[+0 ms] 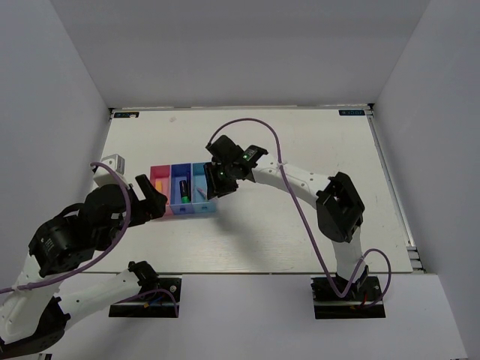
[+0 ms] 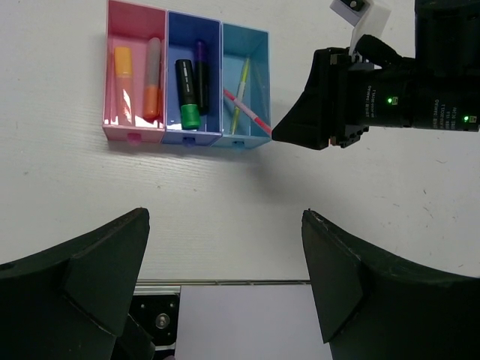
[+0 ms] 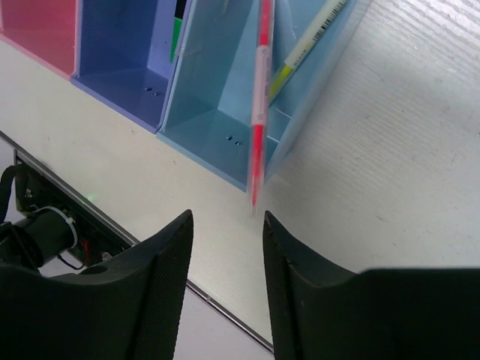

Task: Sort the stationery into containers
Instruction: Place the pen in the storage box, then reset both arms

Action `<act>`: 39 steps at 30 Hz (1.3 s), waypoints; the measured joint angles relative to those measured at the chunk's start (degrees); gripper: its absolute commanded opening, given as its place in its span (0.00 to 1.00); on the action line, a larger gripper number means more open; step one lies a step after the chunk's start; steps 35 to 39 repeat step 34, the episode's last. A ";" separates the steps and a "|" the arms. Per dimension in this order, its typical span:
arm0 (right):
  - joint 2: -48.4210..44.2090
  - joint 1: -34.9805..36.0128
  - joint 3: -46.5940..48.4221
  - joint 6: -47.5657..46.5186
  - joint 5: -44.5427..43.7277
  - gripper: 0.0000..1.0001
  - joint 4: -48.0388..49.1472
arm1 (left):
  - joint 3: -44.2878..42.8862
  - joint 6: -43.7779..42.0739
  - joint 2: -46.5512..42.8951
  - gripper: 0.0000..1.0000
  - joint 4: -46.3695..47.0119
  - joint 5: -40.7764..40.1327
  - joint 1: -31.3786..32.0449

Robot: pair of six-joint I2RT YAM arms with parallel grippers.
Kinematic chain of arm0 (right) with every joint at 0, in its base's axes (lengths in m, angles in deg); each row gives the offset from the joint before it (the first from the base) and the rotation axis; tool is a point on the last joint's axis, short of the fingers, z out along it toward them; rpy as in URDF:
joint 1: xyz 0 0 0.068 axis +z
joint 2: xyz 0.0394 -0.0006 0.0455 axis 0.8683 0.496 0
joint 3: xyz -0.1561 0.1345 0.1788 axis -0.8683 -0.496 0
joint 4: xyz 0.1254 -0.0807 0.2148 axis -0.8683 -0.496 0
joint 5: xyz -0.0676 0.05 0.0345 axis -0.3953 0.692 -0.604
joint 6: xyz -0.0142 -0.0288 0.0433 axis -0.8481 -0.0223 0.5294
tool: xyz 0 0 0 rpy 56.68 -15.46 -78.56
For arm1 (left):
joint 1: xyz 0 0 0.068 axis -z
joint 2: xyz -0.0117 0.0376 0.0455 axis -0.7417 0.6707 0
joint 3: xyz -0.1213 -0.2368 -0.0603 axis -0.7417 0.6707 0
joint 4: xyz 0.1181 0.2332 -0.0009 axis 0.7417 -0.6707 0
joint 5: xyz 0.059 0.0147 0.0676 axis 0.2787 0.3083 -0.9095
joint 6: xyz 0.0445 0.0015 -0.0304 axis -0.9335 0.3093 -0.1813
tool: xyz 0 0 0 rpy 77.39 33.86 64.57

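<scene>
Sorting is nearly done. Pink bin (image 2: 135,135): two orange markers (image 2: 122,75). Blue bin (image 2: 192,137): green marker (image 2: 186,94) and purple marker (image 2: 202,64). Light blue bin (image 2: 240,141): yellow pen (image 2: 241,90).

The pink pen (image 2: 247,112) slants across the light blue bin, one end inside, the other over the right rim. It is blurred in the right wrist view, so I judge it not yet settled. Seating it is what remains, as far as I can see.

My right arm reaches leftward across the surface (image 2: 375,225). The right tool (image 3: 226,225) tilts down just beside that rim, jaws parted and released, with the pen's end just off them. My left arm is folded back. The left tool (image 2: 225,217) gapes wide high up at the left side of the bins, empty.
</scene>
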 measured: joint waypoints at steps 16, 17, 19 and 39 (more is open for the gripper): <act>-15.80 -2.38 -11.80 -18.36 -6.84 0.82 4.92 | 6.69 -4.92 -0.04 0.19 0.42 1.53 0.00; -17.53 -3.34 -12.55 -20.04 -7.89 0.90 4.94 | 8.20 -5.53 0.13 0.19 0.42 2.03 0.00; -19.39 -5.33 -12.87 -22.14 -11.52 0.90 3.80 | 11.78 -7.87 0.94 0.33 0.83 4.09 -0.02; -41.24 -9.81 -37.24 -34.05 -31.91 0.90 0.96 | 28.55 -15.74 6.75 1.00 15.89 20.28 -0.02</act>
